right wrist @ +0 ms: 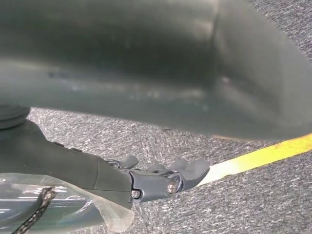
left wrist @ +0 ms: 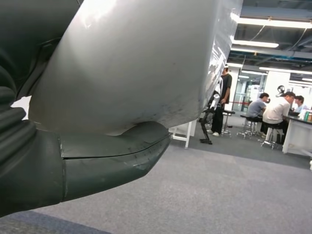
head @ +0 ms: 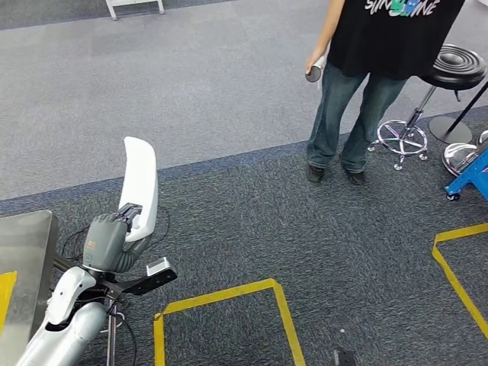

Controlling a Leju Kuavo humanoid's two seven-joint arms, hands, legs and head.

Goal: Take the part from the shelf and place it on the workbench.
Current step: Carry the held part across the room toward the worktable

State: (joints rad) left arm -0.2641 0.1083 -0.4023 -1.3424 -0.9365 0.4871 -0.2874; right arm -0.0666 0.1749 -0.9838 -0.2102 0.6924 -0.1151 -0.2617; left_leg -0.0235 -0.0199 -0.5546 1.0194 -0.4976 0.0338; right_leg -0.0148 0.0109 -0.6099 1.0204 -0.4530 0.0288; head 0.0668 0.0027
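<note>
My left hand (head: 109,244) grips the lower end of a white curved plastic part (head: 141,187), which stands upright above the dark carpet. In the left wrist view the part (left wrist: 140,63) looms pale and close, with my thick grey thumb pressed along its underside. The workbench (head: 26,252), a metal-topped surface, shows its corner at the left edge, just left of my left arm. My right hand (right wrist: 158,178) hangs over the carpet with its dark fingers stretched out, holding nothing.
A person (head: 368,76) stands at the back right, holding a small cylinder. A black stool (head: 454,69) and a blue frame (head: 469,175) stand at the right. Yellow tape lines (head: 230,293) mark the carpet ahead.
</note>
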